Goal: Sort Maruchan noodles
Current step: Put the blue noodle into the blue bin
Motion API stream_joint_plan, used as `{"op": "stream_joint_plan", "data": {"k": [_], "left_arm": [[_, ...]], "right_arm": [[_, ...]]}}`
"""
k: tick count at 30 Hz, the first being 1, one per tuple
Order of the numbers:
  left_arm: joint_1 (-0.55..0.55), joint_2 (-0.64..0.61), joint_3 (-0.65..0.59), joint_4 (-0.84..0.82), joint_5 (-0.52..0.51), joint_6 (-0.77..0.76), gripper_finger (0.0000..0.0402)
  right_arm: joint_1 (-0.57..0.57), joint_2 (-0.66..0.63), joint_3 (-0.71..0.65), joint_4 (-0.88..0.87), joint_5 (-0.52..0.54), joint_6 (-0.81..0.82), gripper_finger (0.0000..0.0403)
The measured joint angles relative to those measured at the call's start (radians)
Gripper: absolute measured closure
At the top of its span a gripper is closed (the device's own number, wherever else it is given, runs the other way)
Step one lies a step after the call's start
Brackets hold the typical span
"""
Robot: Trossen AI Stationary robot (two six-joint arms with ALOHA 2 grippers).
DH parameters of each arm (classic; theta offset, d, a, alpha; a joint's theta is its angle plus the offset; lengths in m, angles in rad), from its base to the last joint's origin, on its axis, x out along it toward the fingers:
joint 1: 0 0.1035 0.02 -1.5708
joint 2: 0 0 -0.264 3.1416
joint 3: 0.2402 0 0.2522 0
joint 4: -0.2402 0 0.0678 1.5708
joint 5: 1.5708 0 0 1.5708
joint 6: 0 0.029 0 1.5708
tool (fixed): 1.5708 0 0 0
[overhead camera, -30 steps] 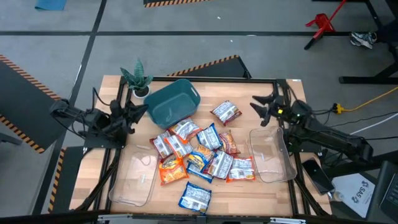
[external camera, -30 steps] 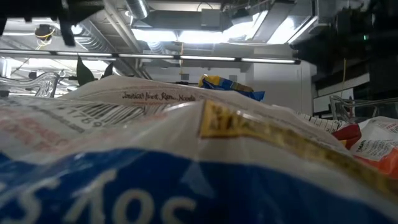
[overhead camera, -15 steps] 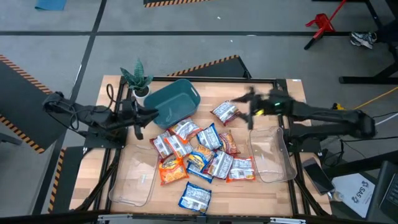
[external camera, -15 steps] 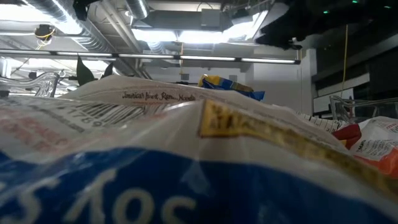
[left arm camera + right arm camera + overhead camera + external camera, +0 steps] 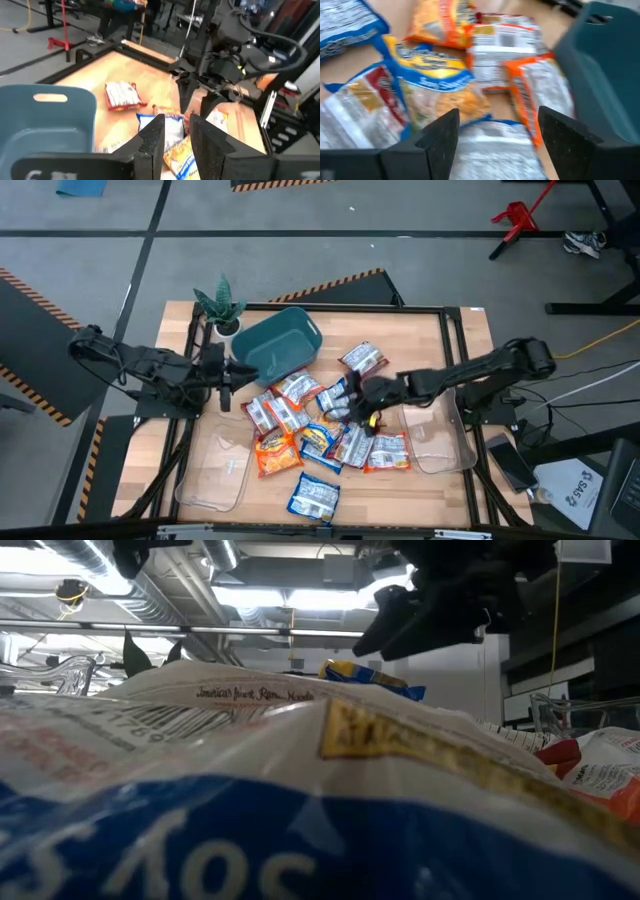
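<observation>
Maruchan noodles (image 5: pixel 320 425) lie in a loose overlapping pile mid-worktop (image 5: pixel 400 330), orange, blue-white and red-white packets mixed; one red-white packet (image 5: pixel 363 360) sits apart near the far side, one blue packet (image 5: pixel 314 498) near the front edge. None sorted yet: both clear trays, left tray (image 5: pixel 213 470) and right tray (image 5: pixel 436 430), look bare. Step in hand looks like the first pick. Right gripper (image 5: pixel 352 397) hangs over the pile's right part, fingers (image 5: pixel 440 137) spread wide, holding nothing, a blue-white packet (image 5: pixel 492 150) just under them. Next move likely calls for dropping onto one packet and pinching only that wrapper. Left gripper (image 5: pixel 173 137) waits beside the teal bin (image 5: pixel 275 345), fingers narrowly parted, empty. A small potted plant (image 5: pixel 220 305) stands at the far left corner.
</observation>
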Motion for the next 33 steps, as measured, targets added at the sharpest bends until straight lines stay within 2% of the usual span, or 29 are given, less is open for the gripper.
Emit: {"op": "stream_joint_plan", "data": {"k": [5, 12, 22, 29, 33], "left_arm": [[0.000, 0.035, -0.003, 0.003, 0.037, 0.011, 0.0317], [0.002, 0.069, -0.004, 0.011, 0.052, 0.047, 0.0317], [0.002, 0.082, -0.004, 0.012, 0.051, 0.071, 0.0317], [0.020, 0.083, -0.004, 0.012, 0.015, 0.088, 0.0317], [0.031, 0.083, -0.004, 0.011, 0.016, 0.088, 0.0317]], "right_arm": [[0.080, 0.040, 0.024, -0.003, 0.013, -0.066, 0.0148], [0.167, 0.041, 0.056, 0.002, 0.049, -0.077, 0.0148], [0.167, 0.201, 0.108, -0.026, 0.033, -0.098, 0.0148], [0.167, 0.279, 0.161, -0.018, 0.154, -0.118, 0.0148], [0.166, 0.285, 0.169, -0.021, 0.168, -0.122, 0.0148]]}}
